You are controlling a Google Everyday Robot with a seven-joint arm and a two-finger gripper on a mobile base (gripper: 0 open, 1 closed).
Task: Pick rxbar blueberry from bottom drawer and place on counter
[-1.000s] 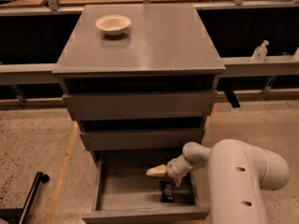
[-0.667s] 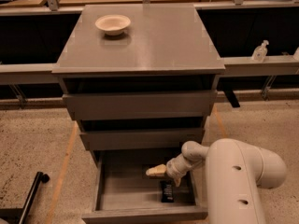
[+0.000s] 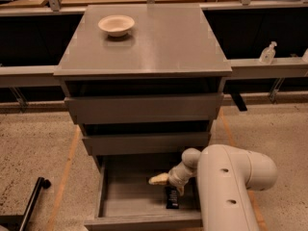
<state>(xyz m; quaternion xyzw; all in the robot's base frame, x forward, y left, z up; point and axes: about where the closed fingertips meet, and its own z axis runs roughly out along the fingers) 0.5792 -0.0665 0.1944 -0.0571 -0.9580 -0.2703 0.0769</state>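
The bottom drawer (image 3: 120, 203) is pulled out below two closed drawers. The rxbar blueberry (image 3: 172, 197), a small black bar, lies on the drawer floor near its right front corner. My gripper (image 3: 168, 186) reaches into the drawer from the right, directly over the bar. It is open, with one cream finger (image 3: 158, 179) pointing left and the other down by the bar's top end. The bar's upper end is hidden by the gripper. The counter (image 3: 159, 37) is the grey top of the cabinet.
A cream bowl (image 3: 116, 25) stands at the counter's back left. My white arm (image 3: 226, 186) fills the lower right beside the drawer. A white bottle (image 3: 267, 53) stands on the rail at right. A black handle (image 3: 33, 196) lies on the floor at left.
My gripper has sunk very slightly toward the bar. The bar and the drawer have not moved.
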